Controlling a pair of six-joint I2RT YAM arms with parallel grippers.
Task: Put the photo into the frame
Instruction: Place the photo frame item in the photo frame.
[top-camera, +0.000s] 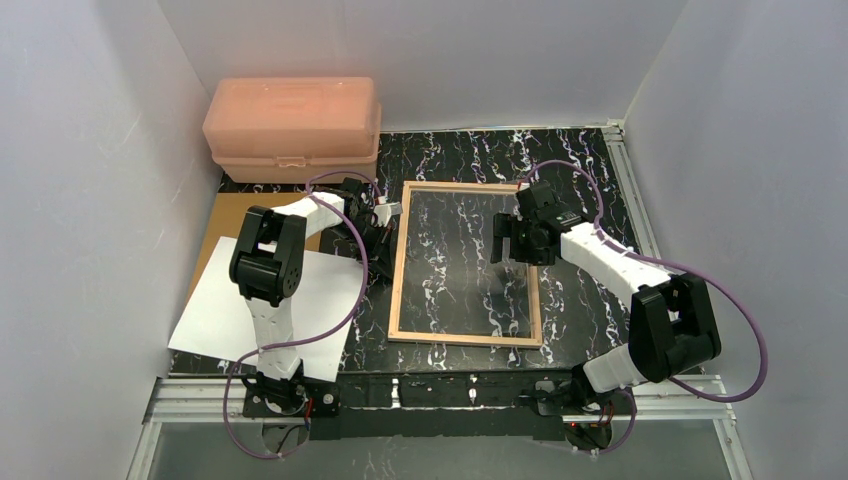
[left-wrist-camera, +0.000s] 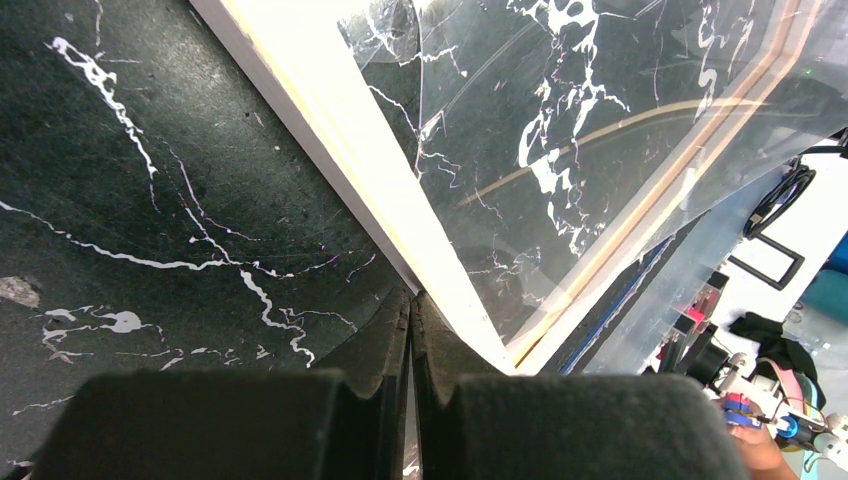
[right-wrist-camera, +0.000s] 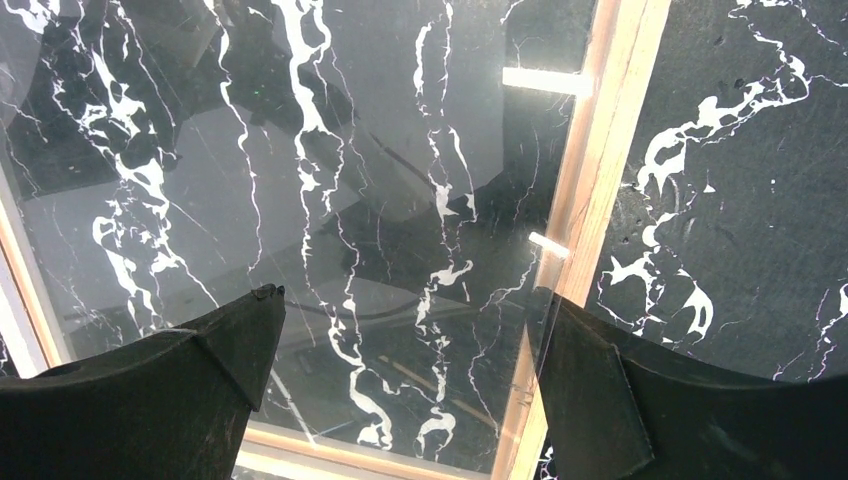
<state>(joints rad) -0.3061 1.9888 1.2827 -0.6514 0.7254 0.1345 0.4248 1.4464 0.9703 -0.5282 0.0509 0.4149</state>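
The frame (top-camera: 400, 270) lies flat in the middle of the table, tan wood back up, with its clear pane (top-camera: 460, 260) showing the marble beneath. The photo (top-camera: 225, 315) lies white back up at the left, under my left arm. My left gripper (top-camera: 386, 213) is shut, its tips touching the outer side of the frame's left rail (left-wrist-camera: 330, 130) past its middle, toward the near corner. My right gripper (top-camera: 511, 247) is open and empty above the frame's right side, one finger over the pane (right-wrist-camera: 350, 150), the other over the right rail (right-wrist-camera: 600, 150).
A brown backing board (top-camera: 225, 212) lies partly under the photo at the far left. A pink plastic box (top-camera: 292, 125) stands at the back left. White walls close in the table on three sides.
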